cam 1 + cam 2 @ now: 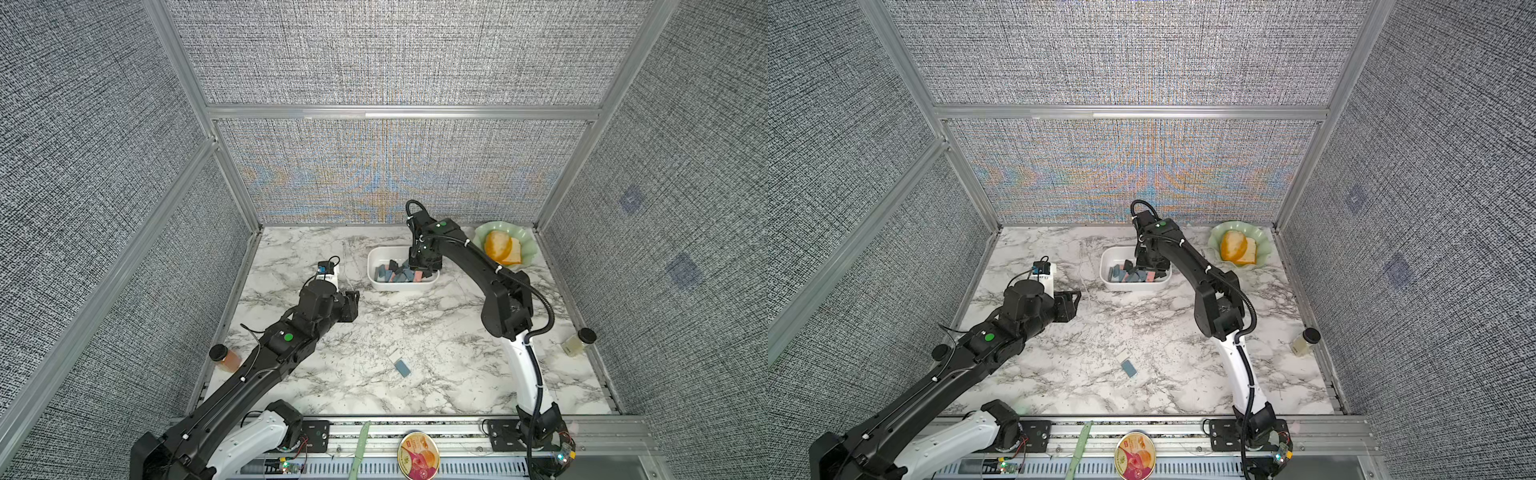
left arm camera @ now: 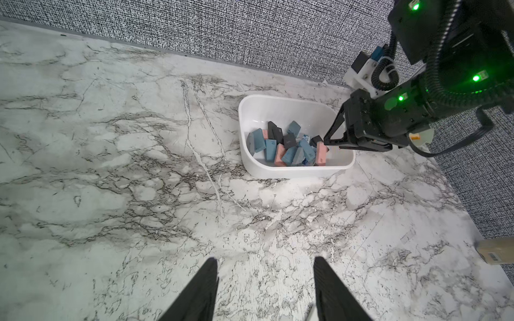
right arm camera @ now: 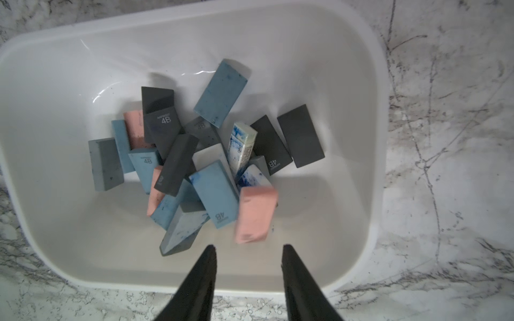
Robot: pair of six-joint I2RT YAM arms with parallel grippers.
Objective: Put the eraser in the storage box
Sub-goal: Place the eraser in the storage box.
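Observation:
The white storage box [image 1: 371,266] [image 1: 1104,266] stands at the back middle of the marble table and holds several blue, black, pink and white erasers. My right gripper [image 3: 248,247] hangs over the box's near part, open, with nothing between its fingers. Just beyond its tips a pink eraser [image 3: 255,214] [image 2: 321,154] looks blurred, at the edge of the pile and free of the jaws. A blue eraser [image 1: 402,368] [image 1: 1128,368] lies loose on the table towards the front, with a white one [image 1: 394,354] beside it. My left gripper [image 2: 265,259] [image 1: 353,305] hovers open and empty, left of the box.
A pale green scalloped dish [image 1: 482,239] with orange food sits at the back right corner. One black-capped jar [image 1: 226,357] stands at the left edge and another [image 1: 577,341] at the right edge. A round tin [image 1: 418,455] rests on the front rail.

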